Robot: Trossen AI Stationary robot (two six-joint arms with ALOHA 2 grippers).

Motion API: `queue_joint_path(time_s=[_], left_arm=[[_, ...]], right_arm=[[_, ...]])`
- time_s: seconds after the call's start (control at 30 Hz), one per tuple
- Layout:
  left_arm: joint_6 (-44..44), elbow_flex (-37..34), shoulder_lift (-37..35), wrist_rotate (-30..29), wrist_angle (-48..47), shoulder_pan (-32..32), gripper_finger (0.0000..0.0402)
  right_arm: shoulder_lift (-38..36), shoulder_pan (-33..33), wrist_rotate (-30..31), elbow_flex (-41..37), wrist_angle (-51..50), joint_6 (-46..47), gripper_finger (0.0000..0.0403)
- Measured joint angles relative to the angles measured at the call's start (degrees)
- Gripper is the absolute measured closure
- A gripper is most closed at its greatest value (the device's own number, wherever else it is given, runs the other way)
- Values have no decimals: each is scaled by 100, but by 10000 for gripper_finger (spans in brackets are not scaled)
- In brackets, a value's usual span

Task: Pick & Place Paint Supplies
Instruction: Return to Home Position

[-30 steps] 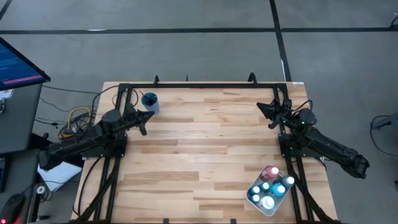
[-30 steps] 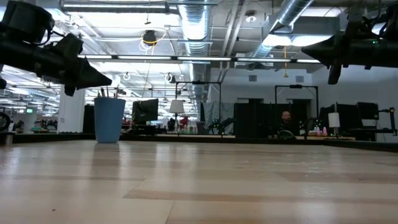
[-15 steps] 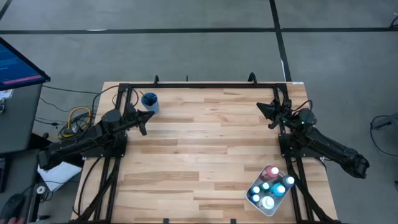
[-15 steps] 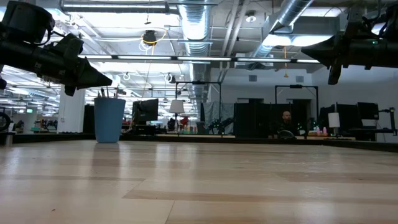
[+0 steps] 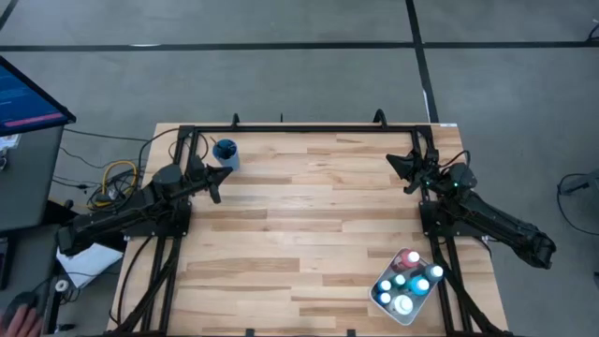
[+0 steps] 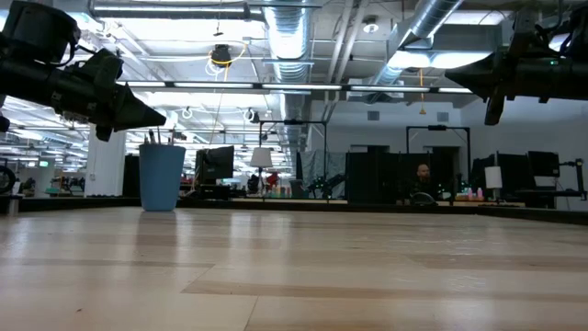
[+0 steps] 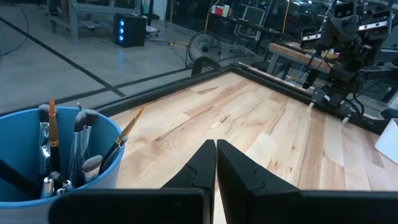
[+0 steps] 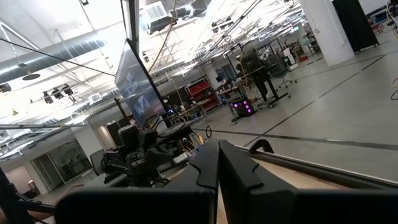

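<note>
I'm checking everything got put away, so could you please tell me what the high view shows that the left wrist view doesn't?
Only the high view shows the paint bottles, in a tray beside the right arm. The left wrist view more clearly shows the brushes standing inside the blue cup. Both show the cup, the table and the right arm.

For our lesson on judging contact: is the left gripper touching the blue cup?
Apart. The left wrist view shows a clear gap between the shut left gripper and the blue cup, which stands off to one side.
</note>
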Motion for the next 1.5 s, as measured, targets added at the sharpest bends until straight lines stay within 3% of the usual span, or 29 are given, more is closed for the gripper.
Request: queue_joint_path(time_s=[1.5], left_arm=[[-1, 4, 0, 0, 178, -1, 394]], right_arm=[[0, -2, -2, 0, 5, -1, 403]])
